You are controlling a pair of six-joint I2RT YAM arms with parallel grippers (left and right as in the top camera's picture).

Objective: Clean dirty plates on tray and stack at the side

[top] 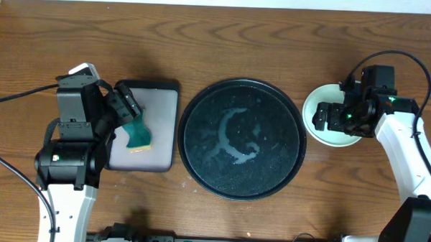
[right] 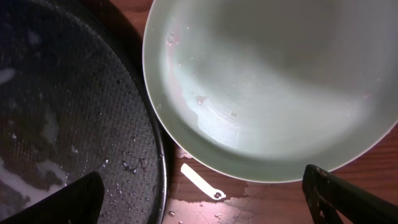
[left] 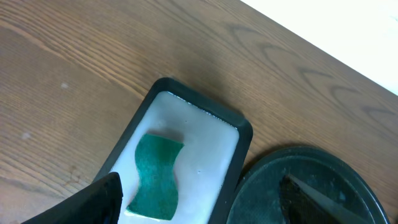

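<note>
Right claw is hanging over the mint-green plate, fingers spread wide and pinching nothing. The plate sits flat on the bench, hard up against the right rim of the big round tray; I can't tell whether the two rims touch. The wrist view has the plate just ahead of the fingertips, between the lines of the two fingers. If other plates lie under it, they're hidden from here.

The tray itself carries no plates now, only wet streaks and droplets. So this reads as the close of the stacking step, with the job looking very nearly done.

To finish it cleanly, that claw wants to rise straight up with the fingers kept apart, well clear of the rim. A sideways drift could nudge the plate off its spot or onto the tray edge. There's a wet streak on the bench at the plate's near side, so a bumped plate may slide easily. A faint pinkish spot shows inside the plate's left curve, worth a second look.

Over on the left, the left claw is also spread, hovering above the green sponge, which lies in the small rectangular tray.
</note>
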